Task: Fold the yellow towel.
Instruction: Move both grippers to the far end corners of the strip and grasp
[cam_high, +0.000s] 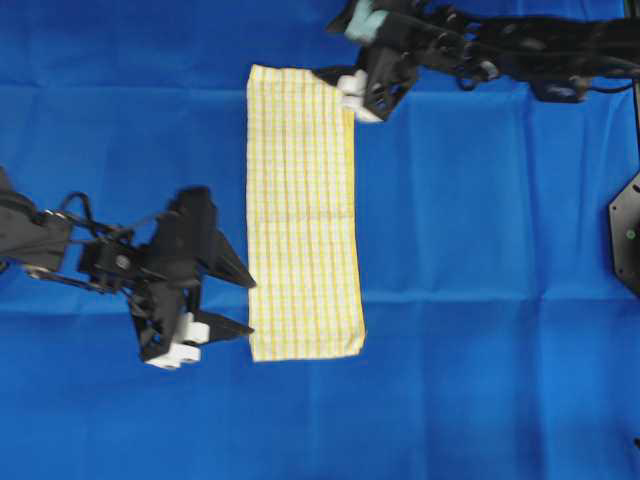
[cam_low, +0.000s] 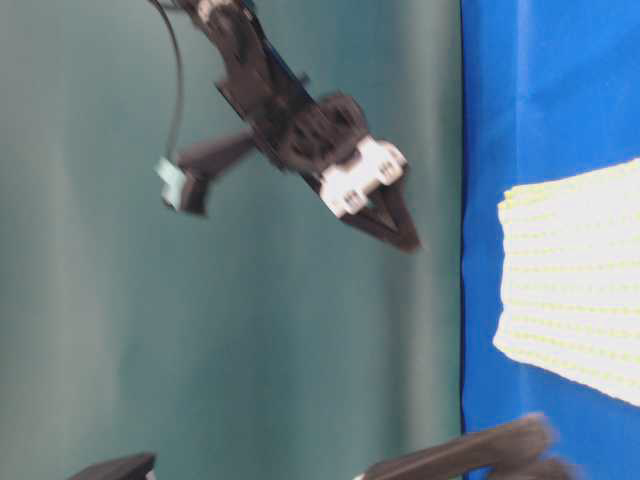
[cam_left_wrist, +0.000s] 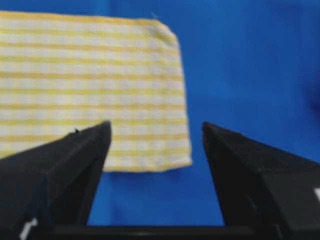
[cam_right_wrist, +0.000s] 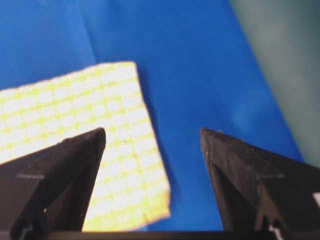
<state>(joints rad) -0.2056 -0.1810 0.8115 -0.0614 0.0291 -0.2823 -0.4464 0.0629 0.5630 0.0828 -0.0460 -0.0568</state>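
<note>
Yellow checked fabric, thin and flat, makes the towel (cam_high: 303, 212): a long narrow rectangle with fine yellow and white squares and a yellow hem, lying on the blue cloth (cam_high: 480, 260) near the middle of the overhead view, its long side running from 12 to 6 o'clock. A faint crease crosses it about halfway. Its corners are slightly rounded and lie down flat.

At about 8 o'clock from the towel's centre, the left gripper (cam_high: 232, 300) is black, hard and angular, with white blocks at its base. Its tapered fingers (cam_left_wrist: 75, 160) stand wide apart and hold nothing; the tips are just beside the towel's lower left edge, and in the left wrist view the towel corner shows between them.

At 12 to 1 o'clock, the right gripper (cam_high: 335, 80) is over the towel's top right corner. Its fingers (cam_right_wrist: 65, 170) are also spread wide with nothing between them except the cloth below.

Blue cloth is smooth with soft fold lines, and it gives much free surface at 3 o'clock and at 6 o'clock of the towel.
</note>
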